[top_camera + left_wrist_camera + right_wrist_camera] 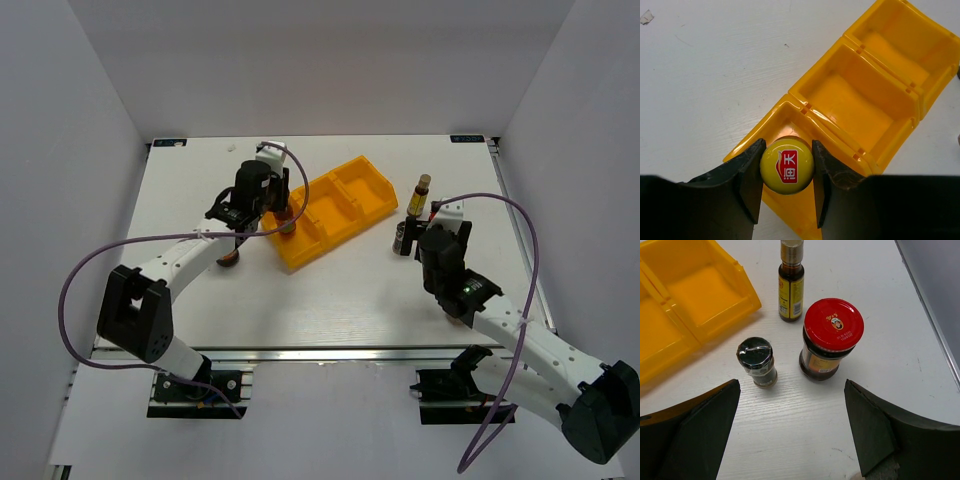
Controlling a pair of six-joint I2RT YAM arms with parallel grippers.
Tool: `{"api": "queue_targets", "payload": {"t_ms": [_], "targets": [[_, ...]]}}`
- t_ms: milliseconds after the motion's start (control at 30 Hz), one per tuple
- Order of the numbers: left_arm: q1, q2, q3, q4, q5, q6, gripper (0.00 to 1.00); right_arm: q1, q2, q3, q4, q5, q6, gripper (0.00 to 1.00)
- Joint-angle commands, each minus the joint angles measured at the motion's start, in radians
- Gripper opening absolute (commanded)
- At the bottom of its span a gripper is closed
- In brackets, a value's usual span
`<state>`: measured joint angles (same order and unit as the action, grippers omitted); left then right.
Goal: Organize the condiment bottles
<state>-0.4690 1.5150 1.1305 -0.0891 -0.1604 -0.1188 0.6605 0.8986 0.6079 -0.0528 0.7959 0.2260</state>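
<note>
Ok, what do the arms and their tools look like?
The left arm and right arm have white links with black joint housings and black bases. A purple cable loops alongside each. The left tool and right tool have matte black, wedge-shaped fingers. A small green light shows on the right arm.

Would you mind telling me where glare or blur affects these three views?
Top view: even light, soft shadows. Left wrist view: a bright highlight on the yellow-capped bottle and gloss on the tray walls. Right wrist view: the dark lid glints; the near fingers look dark and soft.
</note>
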Motion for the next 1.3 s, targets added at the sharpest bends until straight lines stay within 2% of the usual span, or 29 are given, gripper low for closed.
{"api": "queue_targets", "payload": {"t_ms": [0,333,533,700,800,1033,1167,1267], "targets": [[-0.002,-0.032,-0.001,0.166,-0.05,0.018,0.01,-0.01,0.016,0.042,0.042,-0.007,-0.01,0.89],[-0.003,0.004,0.005,0.189,-0.107,0.027,0.04,-0.03,0.025,0.046,0.07,-0.02,-0.011,0.89],[-0.003,0.01,-0.004,0.166,-0.091,0.027,0.33,-0.036,0.036,0.067,0.062,-0.034,-0.011,0.89],[-0.003,0.01,-0.009,0.157,-0.096,0.027,0.45,-0.038,0.059,0.14,0.056,-0.043,-0.02,0.89],[-0.003,0.014,0.0,0.143,-0.096,0.03,0.65,-0.042,0.085,0.191,0.054,-0.037,-0.043,0.89],[-0.003,0.004,0.043,0.104,-0.119,0.034,0.98,-0.1,0.216,0.329,-0.019,-0.081,-0.021,0.89],[-0.003,-0.03,0.097,0.065,-0.134,0.03,0.98,-0.199,0.315,0.411,-0.059,-0.2,0.006,0.89],[-0.003,-0.097,0.098,0.063,-0.148,0.009,0.98,-0.28,0.409,0.479,-0.076,-0.233,-0.011,0.89]]}}
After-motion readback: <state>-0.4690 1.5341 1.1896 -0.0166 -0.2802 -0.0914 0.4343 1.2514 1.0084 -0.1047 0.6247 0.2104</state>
